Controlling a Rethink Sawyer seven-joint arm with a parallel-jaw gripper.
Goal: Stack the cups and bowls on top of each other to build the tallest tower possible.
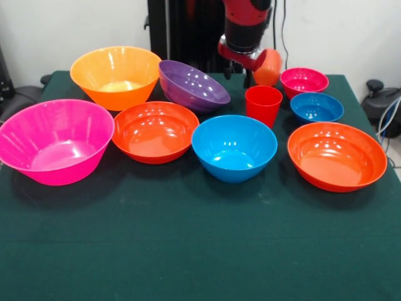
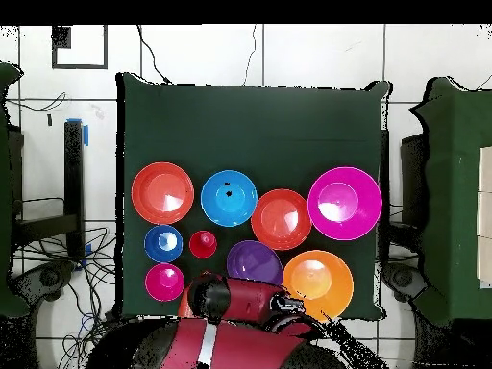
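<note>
We see the gripper [image 1: 245, 70] at the table's far edge, open beside the orange cup [image 1: 268, 66], which rests tilted on the cloth. The red cup [image 1: 263, 105] stands upright between the purple bowl [image 1: 192, 86] and the small blue bowl [image 1: 316, 107] (nothing is stacked); the big pink bowl [image 1: 55, 142] sits apart.

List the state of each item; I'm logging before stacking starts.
pink bowl: upright, empty
yellow-orange bowl: upright, empty
purple bowl: tilted
red-orange bowl beside pink bowl: upright, empty
other red-orange bowl: upright, empty
medium blue bowl: upright, empty
small blue bowl: upright, empty
magenta bowl: upright, empty
red cup: upright
orange cup: tilted beside gripper
</note>
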